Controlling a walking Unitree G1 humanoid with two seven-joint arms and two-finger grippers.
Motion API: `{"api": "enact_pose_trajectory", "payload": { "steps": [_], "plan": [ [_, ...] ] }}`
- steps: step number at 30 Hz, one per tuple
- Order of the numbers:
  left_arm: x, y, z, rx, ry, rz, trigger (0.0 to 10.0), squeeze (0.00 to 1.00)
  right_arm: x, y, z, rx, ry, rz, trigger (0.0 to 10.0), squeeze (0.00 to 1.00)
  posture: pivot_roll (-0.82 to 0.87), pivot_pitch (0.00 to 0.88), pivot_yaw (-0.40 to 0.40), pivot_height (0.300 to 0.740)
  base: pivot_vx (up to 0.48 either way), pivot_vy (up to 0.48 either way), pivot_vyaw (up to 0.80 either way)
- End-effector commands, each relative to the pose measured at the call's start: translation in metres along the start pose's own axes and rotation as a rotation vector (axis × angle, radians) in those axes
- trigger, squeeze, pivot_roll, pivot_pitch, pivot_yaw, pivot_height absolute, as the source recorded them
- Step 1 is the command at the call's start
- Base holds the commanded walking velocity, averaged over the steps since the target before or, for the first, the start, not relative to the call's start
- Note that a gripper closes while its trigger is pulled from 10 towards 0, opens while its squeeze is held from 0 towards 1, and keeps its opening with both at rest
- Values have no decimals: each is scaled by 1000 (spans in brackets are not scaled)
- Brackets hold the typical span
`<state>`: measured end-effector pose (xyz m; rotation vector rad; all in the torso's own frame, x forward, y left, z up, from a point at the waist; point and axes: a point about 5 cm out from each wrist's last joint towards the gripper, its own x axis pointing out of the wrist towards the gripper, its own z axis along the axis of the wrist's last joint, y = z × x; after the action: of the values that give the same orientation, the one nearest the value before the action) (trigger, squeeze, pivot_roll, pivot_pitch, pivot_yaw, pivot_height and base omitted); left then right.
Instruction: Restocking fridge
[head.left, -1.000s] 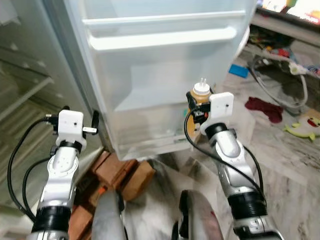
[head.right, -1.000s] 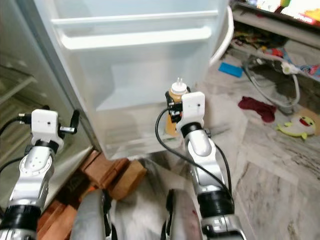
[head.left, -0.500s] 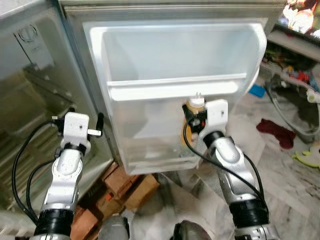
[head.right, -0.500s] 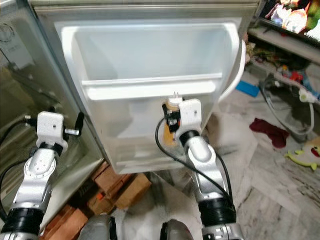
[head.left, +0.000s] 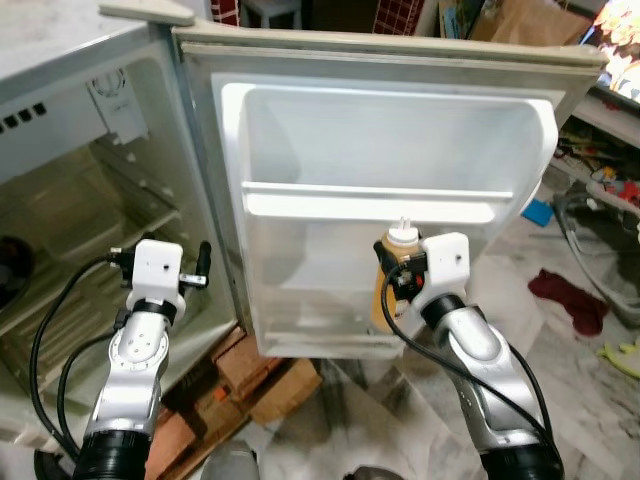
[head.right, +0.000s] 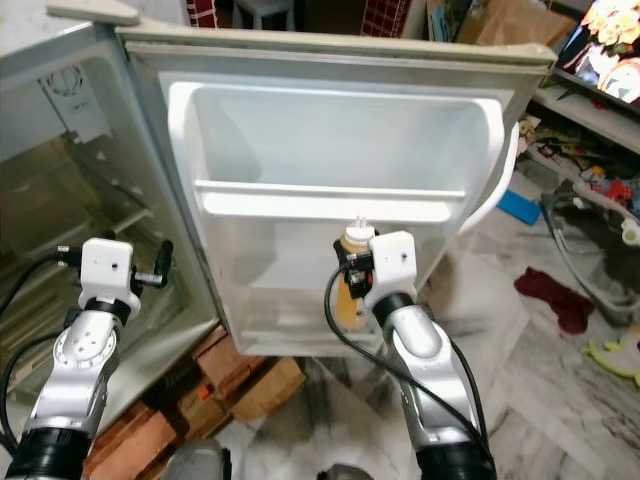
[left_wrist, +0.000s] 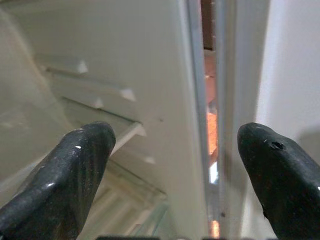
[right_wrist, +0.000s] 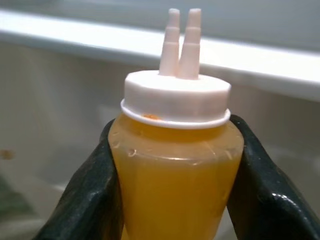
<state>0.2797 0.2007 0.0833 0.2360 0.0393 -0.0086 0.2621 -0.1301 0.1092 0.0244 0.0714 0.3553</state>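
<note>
Marble-patterned floor (head.left: 590, 390) spreads out to the right of the right gripper, with a dark red cloth (head.left: 568, 298) lying on it well off to that side and a blue object (head.right: 520, 207) further back near the door's edge. Ahead of both arms stands the fridge (head.left: 70, 220), its cabinet open beyond the left gripper and showing pale ribbed shelves inside. Its door (head.right: 330, 190) is swung wide and faces the robot, a white liner with a deep upper bin and a white shelf rail (head.left: 370, 205) running across just above the right gripper. Below the door, between the two arms, lie reddish-brown bricks (head.left: 255, 375) on the floor. The right gripper (right_wrist: 175, 170) is raised against the lower part of the door liner, its two black fingers (right_wrist: 87, 195) clamped on either side of an orange sauce bottle (right_wrist: 175, 185). That bottle stands upright between the fingers, its white cap with twin nozzles (right_wrist: 181, 44) rising just above them and reaching close under the shelf rail. The left gripper (left_wrist: 175, 165) hovers at the hinge side of the cabinet, its fingers (left_wrist: 65, 175) spread wide apart with nothing between them, pointing at the gap between the cabinet wall and the door.
</note>
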Motion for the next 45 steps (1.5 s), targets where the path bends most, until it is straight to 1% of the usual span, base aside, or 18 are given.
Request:
{"api": "enact_pose_trajectory", "payload": {
  "steps": [1, 2, 3, 6, 10, 11, 13, 14, 16, 18, 20, 21, 28, 33, 36, 40, 43, 45],
  "plan": [
    [1, -13, 3, -50, 10, -92, 10000, 0, -3, 5, 5, -11, -3, 47, 10000, 0, -16, 33, -91, 740, 0, 0, 0],
    [1, -13, 3, -50, 10, -92, 10000, 0, -3, 5, 5, -11, -3, 47, 10000, 0, -16, 33, -91, 740, 0, 0, 0],
    [0, -22, 6, -63, 12, -175, 10000, 0, -4, 9, 5, -32, 9, 106, 10000, 0, -15, 33, -92, 740, 0, 0, 0],
    [-5, -31, 7, -49, 20, -267, 10000, 0, -4, 13, 9, -14, 4, 150, 10000, 0, -12, 36, -92, 740, 0, 0, 0],
    [-8, -27, 3, -38, 40, -233, 10000, 0, -2, 9, 11, -66, 6, 126, 10000, 0, -10, 41, -90, 740, 0, 0, 0],
    [-10, -26, 1, -36, 44, -233, 10000, 0, -1, 6, 10, -118, -9, 103, 10000, 0, -8, 43, -91, 740, 0, 0, 0],
    [-11, -25, 0, -32, 49, -230, 10000, 0, -3, 6, 9, -132, -34, 105, 10000, 0, -6, 44, -90, 740, 0, 0, 0],
    [-11, -25, 0, -32, 49, -230, 10000, 0, -3, 6, 9, -132, -34, 105, 10000, 0, -6, 44, -90, 740, 0, 0, 0],
    [-11, -25, 0, -26, 54, -232, 10000, 0, -4, 8, 8, -163, -21, 120, 10000, 0, -6, 46, -90, 740, -300, 0, 0],
    [-11, -27, 2, -11, 49, -249, 10000, 0, -3, 10, 10, -140, -22, 139, 10000, 0, -6, 50, -87, 740, 0, 0, 0],
    [-11, -28, 2, -11, 49, -252, 10000, 0, -3, 11, 13, -138, -35, 142, 10000, 0, -6, 50, -87, 740, 0, 0, 0],
    [-10, -29, 3, -12, 47, -252, 10000, 0, -3, 12, 15, -155, -58, 143, 10000, 0, -6, 50, -87, 740, 0, 0, 463],
    [-9, -31, 3, -12, 48, -263, 10000, 0, 2, 11, 18, -127, -82, 123, 10000, 0, -7, 47, -86, 740, 0, -278, 646],
    [-9, -31, 3, -8, 52, -264, 10000, 0, 4, 9, 15, -121, -82, 99, 10000, 0, 2, 40, -85, 740, 0, -294, 0],
    [-8, -30, 2, -2, 54, -264, 10000, 0, 7, 7, 16, -122, -103, 57, 10000, 0, 13, 27, -76, 740, 0, -292, 0],
    [-8, -30, 2, 0, 55, -266, 10000, 0, 9, 6, 16, -116, -114, 39, 10000, 0, 19, 21, -73, 740, 0, -293, 0],
    [-8, -31, 1, 8, 58, -278, 10000, 0, 13, 7, 13, -94, -124, 8, 10000, 0, 29, 0, -65, 740, 0, -289, 0],
    [-8, -31, 1, 13, 59, -285, 10000, 0, 16, 11, 14, -143, -144, 4, 10000, 0, 35, 0, -59, 740, 0, -274, 0]
  ]
}}
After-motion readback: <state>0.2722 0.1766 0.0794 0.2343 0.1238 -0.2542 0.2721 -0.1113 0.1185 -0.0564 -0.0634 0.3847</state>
